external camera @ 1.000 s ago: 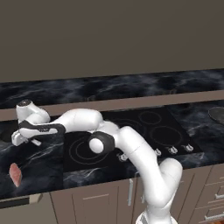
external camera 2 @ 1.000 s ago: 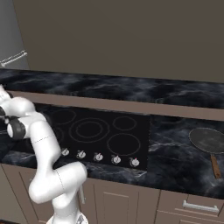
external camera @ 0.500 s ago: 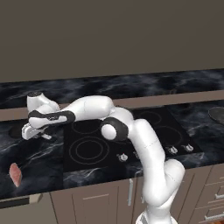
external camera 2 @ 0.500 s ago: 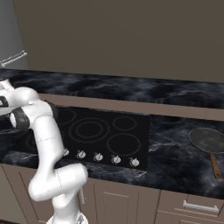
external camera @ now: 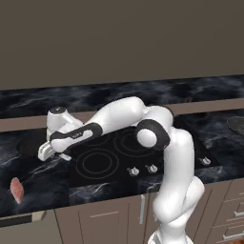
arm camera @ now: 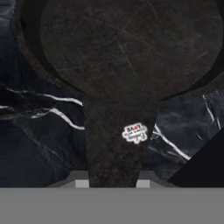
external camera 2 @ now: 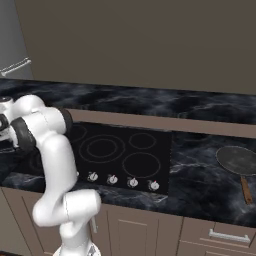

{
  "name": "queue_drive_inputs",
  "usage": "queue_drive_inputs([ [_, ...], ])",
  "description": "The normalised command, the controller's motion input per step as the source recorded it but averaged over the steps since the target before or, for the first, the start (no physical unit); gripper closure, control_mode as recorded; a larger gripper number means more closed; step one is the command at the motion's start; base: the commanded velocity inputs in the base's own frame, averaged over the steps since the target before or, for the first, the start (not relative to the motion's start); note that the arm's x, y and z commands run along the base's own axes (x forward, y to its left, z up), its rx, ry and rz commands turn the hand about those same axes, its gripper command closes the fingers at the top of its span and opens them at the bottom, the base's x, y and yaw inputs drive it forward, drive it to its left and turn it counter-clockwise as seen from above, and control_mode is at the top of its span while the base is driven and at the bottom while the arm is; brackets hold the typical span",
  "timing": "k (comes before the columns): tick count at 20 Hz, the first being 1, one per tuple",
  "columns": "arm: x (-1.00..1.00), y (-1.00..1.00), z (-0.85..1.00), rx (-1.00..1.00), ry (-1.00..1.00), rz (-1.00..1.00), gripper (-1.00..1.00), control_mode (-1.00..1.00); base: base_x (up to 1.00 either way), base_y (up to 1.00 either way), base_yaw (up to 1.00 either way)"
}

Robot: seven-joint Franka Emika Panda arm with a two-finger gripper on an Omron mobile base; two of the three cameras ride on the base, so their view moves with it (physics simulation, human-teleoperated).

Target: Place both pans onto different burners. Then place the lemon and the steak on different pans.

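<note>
The gripper (arm camera: 112,183) is clamped on the black pan's handle (arm camera: 114,148). Pan (arm camera: 131,43) looks slightly lifted off the counter (arm camera: 39,135), hard to tell. The steak (external camera: 17,190) lies near the edge.

A dark marbled countertop (external camera: 119,95) with white veins runs under a plain brown wall (external camera: 119,38). Silver knobs (external camera 2: 122,180) line the cooktop front; brown cabinet doors (external camera 2: 145,232) stand below.

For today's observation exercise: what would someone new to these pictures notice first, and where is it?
The white arm stretches left across the black cooktop, its jaws shut on the handle of the small black pan on the marble counter. A pink steak lies near the counter's front left edge, and the grey pan sits far right.
</note>
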Motion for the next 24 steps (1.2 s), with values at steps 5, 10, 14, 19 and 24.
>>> queue_drive_inputs([
  [5, -0.71, -0.65, 0.0, 0.03, -0.11, 0.0, 1.0, -1.0, 0.0, 0.0, 0.0],
  [10, -0.4, -0.65, 0.07, 0.08, -0.09, 0.0, 1.0, -1.0, 0.0, 0.0, 0.0],
  [14, -0.24, -0.68, 0.14, 0.13, -0.07, 0.0, 1.0, -1.0, 0.0, 0.0, 0.0],
  [19, -0.15, -0.69, 0.05, 0.18, -0.03, 0.0, 1.0, -1.0, 0.0, 0.0, 0.0],
  [24, -0.24, -0.6, 0.01, 0.13, 0.0, 0.0, 1.0, -1.0, 0.0, 0.0, 0.0],
])
